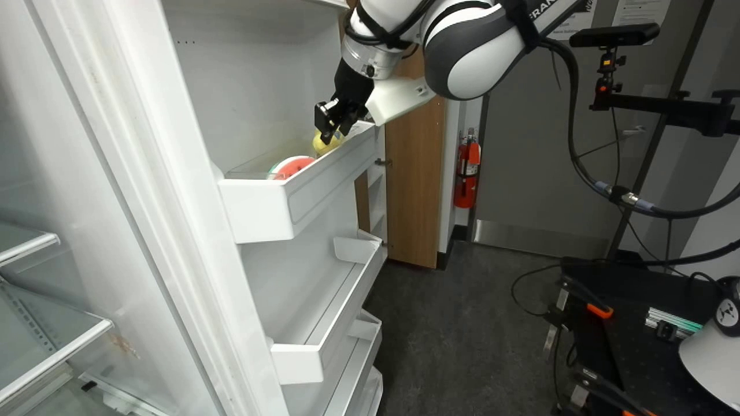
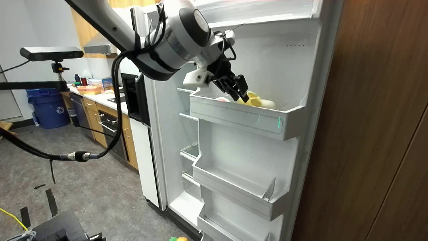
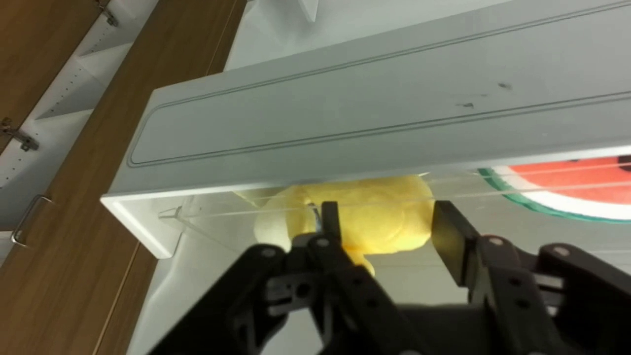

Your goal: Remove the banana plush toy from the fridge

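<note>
Your gripper (image 3: 387, 222) hangs over a white bin (image 1: 332, 176), its two black fingers (image 3: 331, 219) spread apart. In the wrist view the yellow banana (image 2: 253, 100) shows between them; you cannot tell whether either one touches it. The banana lies in that bin, right below your gripper. A bluish patch (image 3: 316, 217) by a fingertip is too small to make out. In the wrist view, right of the fingers and apart from the banana, a red watermelon (image 3: 577, 182) lies in the same bin. The bin sits on the open door of the fridge (image 2: 274, 67), with lower bins (image 2: 230, 190) farther beneath your gripper. Above the gripper, in an exterior view, your arm (image 1: 480, 55) reads "FRAN", the rest cut off. Beyond the gripper stand a wooden cabinet (image 1: 413, 190), a red extinguisher (image 1: 465, 190), and a grey door (image 1: 532, 156) with papers (image 1: 642, 14), their print cut off or too blurred to read. Far left of the gripper in an exterior view, a blue can (image 2: 50, 115) carries a white recycling symbol (image 2: 60, 109).
</note>
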`<state>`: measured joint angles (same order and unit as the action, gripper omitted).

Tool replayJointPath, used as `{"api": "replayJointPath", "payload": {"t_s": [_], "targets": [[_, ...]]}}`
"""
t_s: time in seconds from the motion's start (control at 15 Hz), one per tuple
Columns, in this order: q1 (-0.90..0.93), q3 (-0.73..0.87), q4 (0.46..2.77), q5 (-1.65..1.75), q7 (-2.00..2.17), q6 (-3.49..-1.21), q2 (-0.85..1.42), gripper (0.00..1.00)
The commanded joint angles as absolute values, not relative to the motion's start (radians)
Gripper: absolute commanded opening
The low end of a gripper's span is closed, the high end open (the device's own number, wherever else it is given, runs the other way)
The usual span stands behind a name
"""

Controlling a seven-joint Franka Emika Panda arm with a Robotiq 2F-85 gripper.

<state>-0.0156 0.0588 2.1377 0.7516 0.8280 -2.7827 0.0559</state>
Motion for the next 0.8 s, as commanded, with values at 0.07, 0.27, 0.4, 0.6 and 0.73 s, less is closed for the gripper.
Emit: {"api": "replayJointPath", "payload": {"t_s": [0.07,0.27,0.4,0.6,0.73], "targets": [[-0.013,0.064,2.119,0.816,0.900,-2.788,0.062,0.14],[-0.014,0.065,2.114,0.839,0.924,-2.788,0.059,0.00],[-0.014,0.065,2.109,0.851,0.936,-2.787,0.055,0.00],[-0.013,0.062,2.102,0.861,0.938,-2.777,0.050,0.00],[-0.012,0.063,2.099,0.881,0.949,-2.772,0.052,0.28]]}}
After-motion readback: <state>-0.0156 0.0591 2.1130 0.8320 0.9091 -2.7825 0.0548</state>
